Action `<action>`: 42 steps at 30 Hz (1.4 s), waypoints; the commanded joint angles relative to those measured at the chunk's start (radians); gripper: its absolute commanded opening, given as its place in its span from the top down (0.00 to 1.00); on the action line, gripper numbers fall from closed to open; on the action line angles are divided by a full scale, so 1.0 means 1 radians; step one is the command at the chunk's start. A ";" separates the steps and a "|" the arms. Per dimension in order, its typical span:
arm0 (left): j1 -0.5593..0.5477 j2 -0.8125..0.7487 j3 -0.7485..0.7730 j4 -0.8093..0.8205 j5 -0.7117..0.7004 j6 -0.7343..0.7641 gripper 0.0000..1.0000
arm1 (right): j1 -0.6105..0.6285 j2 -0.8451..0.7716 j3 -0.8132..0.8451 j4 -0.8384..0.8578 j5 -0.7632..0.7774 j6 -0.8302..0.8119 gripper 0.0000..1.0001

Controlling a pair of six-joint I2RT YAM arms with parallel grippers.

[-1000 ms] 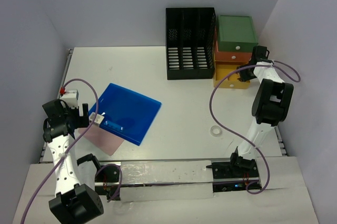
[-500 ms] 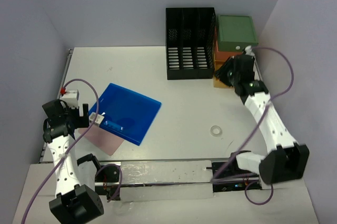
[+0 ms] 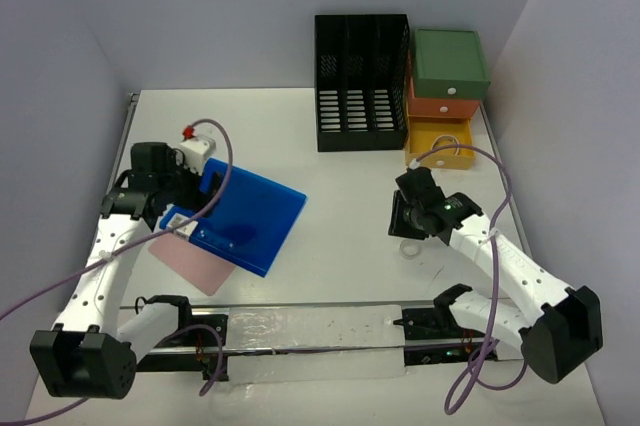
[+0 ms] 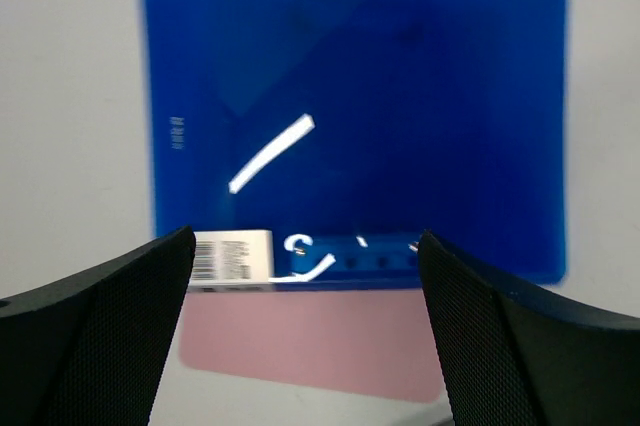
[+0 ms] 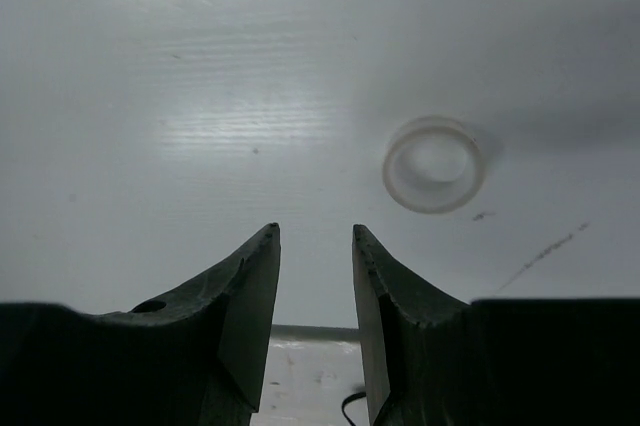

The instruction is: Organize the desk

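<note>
The desk (image 3: 350, 186) is a wide white tabletop. A blue folder (image 3: 245, 211) lies left of centre on a pink sheet (image 3: 190, 264). My left gripper (image 3: 195, 198) hovers over the folder's left edge, open wide with nothing between its fingers. In the left wrist view the left gripper (image 4: 305, 236) frames the blue folder (image 4: 360, 106), its barcode label (image 4: 232, 254) and the pink sheet (image 4: 310, 346). My right gripper (image 3: 398, 223) hangs just above a clear ring (image 3: 409, 247). In the right wrist view the right gripper (image 5: 314, 229) is open by a narrow gap, and the ring (image 5: 433, 163) lies beyond its right finger.
A black slotted file rack (image 3: 362, 81) stands at the back. Beside it is a drawer unit (image 3: 450, 61) with green and orange drawers and a yellow bottom drawer (image 3: 440, 146) pulled out. A metal rail (image 3: 128, 126) runs along the desk's left edge.
My right arm swung away from the yellow drawer and rose a little toward the ring, its jaws keeping the same gap. My left arm moved up and right over the blue folder's edge.
</note>
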 commanded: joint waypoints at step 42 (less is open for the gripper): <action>-0.067 -0.329 -0.331 0.091 -0.091 0.029 0.01 | -0.228 0.512 0.622 0.362 0.182 -0.292 1.00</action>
